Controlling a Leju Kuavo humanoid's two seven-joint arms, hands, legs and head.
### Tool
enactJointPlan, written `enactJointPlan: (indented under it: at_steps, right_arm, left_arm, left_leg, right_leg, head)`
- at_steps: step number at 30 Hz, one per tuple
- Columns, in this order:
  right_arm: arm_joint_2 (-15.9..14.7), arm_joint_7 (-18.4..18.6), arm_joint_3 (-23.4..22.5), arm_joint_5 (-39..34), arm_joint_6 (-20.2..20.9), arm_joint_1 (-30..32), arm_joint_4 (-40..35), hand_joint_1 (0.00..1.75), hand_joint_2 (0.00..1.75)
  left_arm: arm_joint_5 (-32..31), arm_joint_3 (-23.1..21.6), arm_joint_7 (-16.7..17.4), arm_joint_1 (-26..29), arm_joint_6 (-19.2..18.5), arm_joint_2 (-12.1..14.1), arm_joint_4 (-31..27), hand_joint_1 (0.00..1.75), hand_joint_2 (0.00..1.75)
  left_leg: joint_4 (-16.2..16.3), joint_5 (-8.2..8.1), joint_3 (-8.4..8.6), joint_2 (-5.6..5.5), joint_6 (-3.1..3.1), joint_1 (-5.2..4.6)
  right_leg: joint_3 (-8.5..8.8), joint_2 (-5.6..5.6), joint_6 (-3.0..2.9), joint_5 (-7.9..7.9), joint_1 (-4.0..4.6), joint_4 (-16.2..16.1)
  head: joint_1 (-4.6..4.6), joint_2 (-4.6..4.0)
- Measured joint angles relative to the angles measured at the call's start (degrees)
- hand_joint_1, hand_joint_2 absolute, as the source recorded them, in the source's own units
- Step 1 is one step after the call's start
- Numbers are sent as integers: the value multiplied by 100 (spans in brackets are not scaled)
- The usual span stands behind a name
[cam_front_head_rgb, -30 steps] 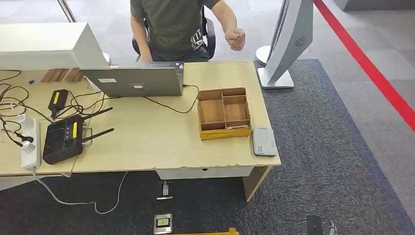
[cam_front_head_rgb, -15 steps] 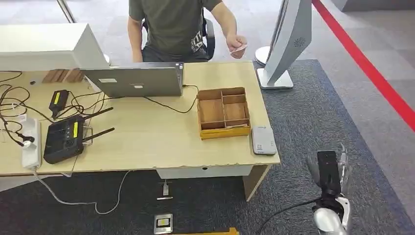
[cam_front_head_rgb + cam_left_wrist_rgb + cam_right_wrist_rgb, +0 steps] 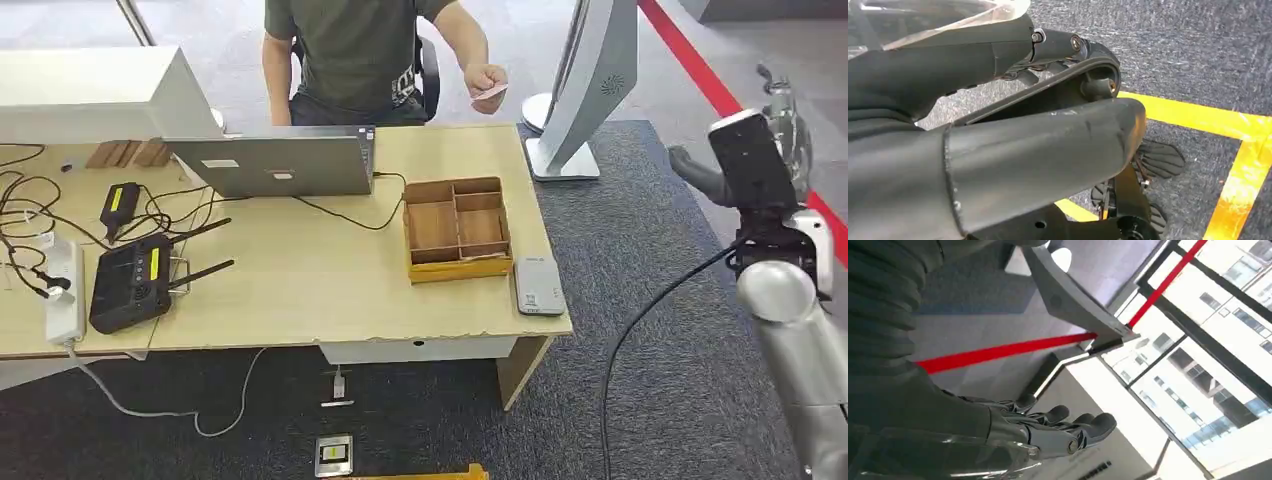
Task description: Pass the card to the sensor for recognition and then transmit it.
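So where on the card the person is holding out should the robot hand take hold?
Probably the card's free end, which sticks out past the person's hand toward the robot's right. The right robot hand, raised and holding nothing, could come in from that side and pinch the flat faces.

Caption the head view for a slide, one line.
Seated person holds out a card across the desk while the robot's empty right hand is raised beside it, card reader at the desk's near corner.

Right hand has risen; person's card lifted
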Motion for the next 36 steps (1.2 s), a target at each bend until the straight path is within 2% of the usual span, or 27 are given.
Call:
enactJointPlan:
  at_steps: [3,6,9,14,21,36]
  right_arm:
    - [78,212,481,1511,262,-532,109,0,175]
    - [236,271,921,2469,486,-909,269,0,175]
    - [452,243,1270,3064,627,-1125,507,0,175]
    - [735,212,1601,3532,706,-1262,967,0,175]
    - [951,215,1799,3727,684,-1293,1532,0,175]
    - [1093,164,1959,3731,553,-1343,2184,0,175]
  left_arm:
    - [-41,-90,-19,-26,-17,0,0,0,0]
    - [-90,-175,-28,-68,-55,-7,0,0,0]
    - [-107,-269,-28,-65,-72,-9,0,0,0]
    - [-116,-374,-11,-67,-87,-9,0,0,0]
    - [-74,-452,0,-64,-87,-9,0,0,0]
    - [-109,-588,0,-61,-105,-9,0,0,0]
  left_leg:
    - [-1,0,-9,3,-1,0]
    - [-1,4,-13,-6,-6,11]
    - [-1,5,-19,-8,-8,14]
    - [-1,5,-21,-8,-8,14]
    - [0,5,-26,-8,-8,13]
    - [0,5,-25,-7,-8,13]
  right_leg:
    - [-13,2,-4,2,1,7]
    - [-16,-4,-4,1,10,7]
    - [-21,-5,-4,1,12,7]
    - [-23,-5,-4,1,12,6]
    - [-27,-6,-4,1,11,4]
    - [-29,-6,-4,1,11,4]
  head:
    - [-2,0]
    - [-7,0]
    - [-7,0]
    - [-7,0]
    - [-7,0]
    - [-4,0]
